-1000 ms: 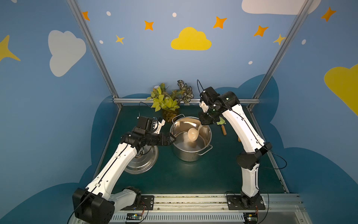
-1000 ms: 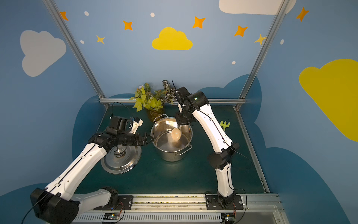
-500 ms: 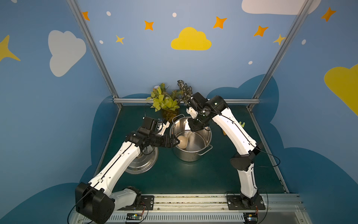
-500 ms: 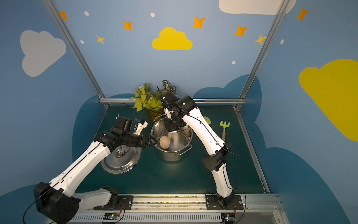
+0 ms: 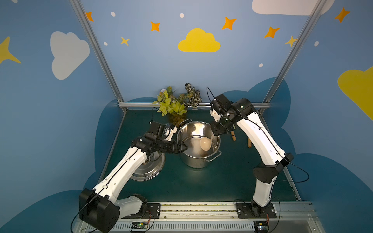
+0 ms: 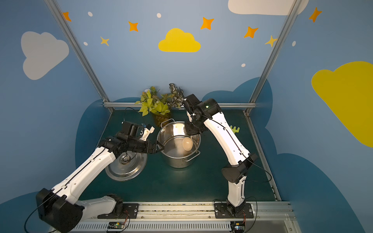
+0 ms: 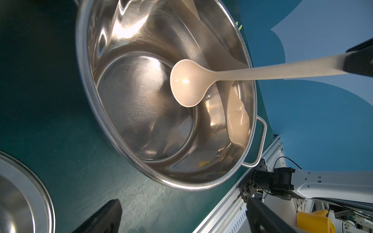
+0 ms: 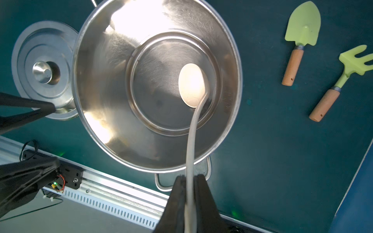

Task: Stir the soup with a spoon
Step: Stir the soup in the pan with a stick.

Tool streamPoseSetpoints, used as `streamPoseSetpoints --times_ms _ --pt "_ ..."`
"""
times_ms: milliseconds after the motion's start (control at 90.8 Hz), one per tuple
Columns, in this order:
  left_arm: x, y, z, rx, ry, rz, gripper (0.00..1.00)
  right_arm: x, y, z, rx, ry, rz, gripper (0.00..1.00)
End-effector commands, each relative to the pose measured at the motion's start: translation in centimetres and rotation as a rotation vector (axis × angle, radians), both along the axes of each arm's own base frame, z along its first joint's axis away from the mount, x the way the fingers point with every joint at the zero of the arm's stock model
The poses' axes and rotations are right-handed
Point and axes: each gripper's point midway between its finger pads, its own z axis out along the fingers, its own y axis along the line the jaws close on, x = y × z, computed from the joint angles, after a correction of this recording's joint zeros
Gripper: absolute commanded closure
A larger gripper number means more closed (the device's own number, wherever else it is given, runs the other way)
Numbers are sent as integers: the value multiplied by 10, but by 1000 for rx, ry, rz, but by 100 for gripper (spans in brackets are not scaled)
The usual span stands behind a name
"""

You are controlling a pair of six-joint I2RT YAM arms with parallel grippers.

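While right end effector (image 8: pixel 189 178) pinches ladle (image 8: pixel 190 84), arm arched over pot (image 5: pixel 193 161)

Beige spoon (image 8: pixel 191 84) (bowl down) inside steel pot (image 8: pixel 96 66)

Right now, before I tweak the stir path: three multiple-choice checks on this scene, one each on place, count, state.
1. The ladle has its bowl: A inside the pot; B beside the pot; C above the pot's rim.
2. Green tools with wooden handles in view: A one; B two; C four.
3. The right gripper is: A open and empty; B shut on the pot's handle; C shut on the ladle's handle.

Key:
1 A: both wrist views show the bowl within the steel walls.
2 B: a trowel and a rake, nothing more.
3 C: the jaws pinch the thin cream handle.
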Motion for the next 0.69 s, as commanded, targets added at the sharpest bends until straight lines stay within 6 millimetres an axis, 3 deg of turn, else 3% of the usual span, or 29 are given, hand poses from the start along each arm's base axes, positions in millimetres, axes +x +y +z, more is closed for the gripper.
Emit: streamPoseSetpoints --times_ms 0,143,385,529,683 --pt "1 -3 6 -9 -18 -11 0 13 2 -8 3 3 -31 100" --pt "0 -4 1 -10 -12 -15 0 31 26 -10 92 -21 -5 100" --pt "-2 -4 0 -9 -9 -18 0 41 73 -10 211 -26 48 100" --pt "-3 -4 1 -9 -12 -16 0 30 97 -7 254 -10 107 100" --pt "-3 -3 2 -7 -14 -14 0 9 101 -7 232 19 145 100"
